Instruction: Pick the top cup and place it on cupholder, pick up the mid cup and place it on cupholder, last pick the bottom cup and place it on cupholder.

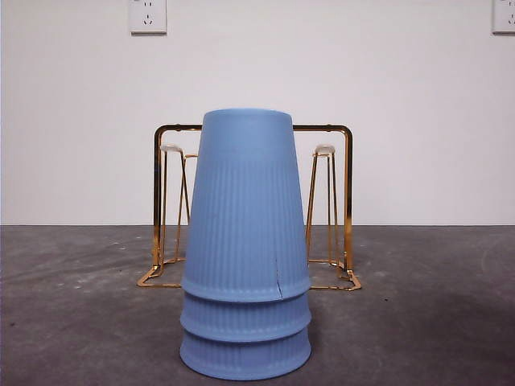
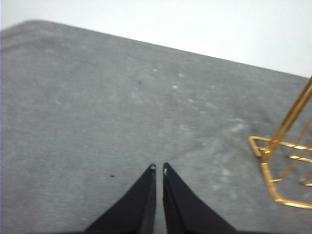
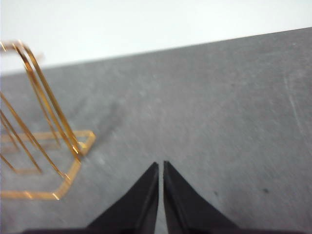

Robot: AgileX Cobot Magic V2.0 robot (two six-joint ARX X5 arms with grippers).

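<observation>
My left gripper (image 2: 159,168) has its jaws together, tips nearly touching, holding nothing, above bare grey table (image 2: 97,122). My right gripper (image 3: 161,165) is the same: jaws together, empty, over the table. Neither gripper appears in the front view, so I judge both arms are waiting outside the work area.

Outward from the left gripper, a corner of the gold cupholder (image 2: 273,161) shows at the right edge of that frame. Outward from the right gripper, the cupholder base and prongs (image 3: 48,146) fill the left side of that frame. No cup is visible in either wrist view.

In the front view, three blue cups stand nested upside down at centre frame on the table (image 1: 80,322). The top cup (image 1: 245,209) is outermost and highest, long axis upright, narrow closed end up, with a dark crack rising from its rim at lower right. The rims of the mid cup (image 1: 245,322) and bottom cup (image 1: 245,358) show beneath it. The cupholder (image 1: 348,201) stands directly behind the stack, its white-tipped prongs empty.

Judgement: no cup is yet placed. The stack lies between the two grippers, so neither arm is clearly nearer. The coming pick calls for jaws opened and a straight upward lift along the upright axis
</observation>
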